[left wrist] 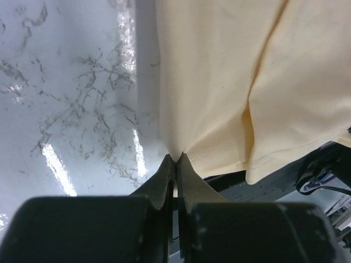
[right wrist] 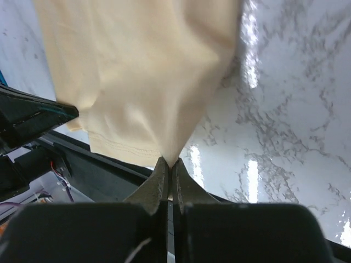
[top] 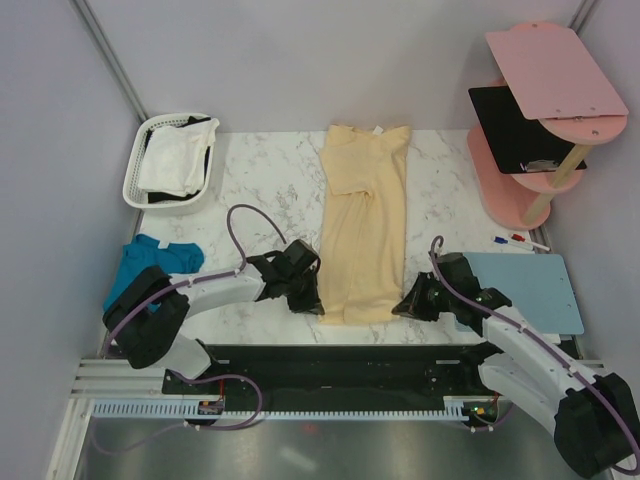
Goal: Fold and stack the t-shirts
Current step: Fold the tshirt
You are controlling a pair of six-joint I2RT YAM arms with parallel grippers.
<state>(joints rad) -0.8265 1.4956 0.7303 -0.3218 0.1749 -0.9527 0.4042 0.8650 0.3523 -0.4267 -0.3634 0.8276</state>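
Note:
The pale yellow-cream t-shirt point(top: 364, 225) lies lengthwise down the middle of the marble table, sides folded in, collar at the far end. My left gripper point(top: 314, 305) is shut on its near left hem corner point(left wrist: 176, 147). My right gripper point(top: 402, 308) is shut on its near right hem corner point(right wrist: 171, 156). Both corners are lifted slightly off the table. The teal blue t-shirt point(top: 152, 264) lies crumpled at the left edge. The white t-shirt point(top: 178, 158) sits in the white basket point(top: 136, 184) at the far left.
A light-blue mat point(top: 530, 288) lies at the near right, with pens point(top: 515, 240) beyond it. A pink tiered stand point(top: 540, 120) holding a black board stands at the far right. The black rail point(top: 340, 365) runs along the table's near edge.

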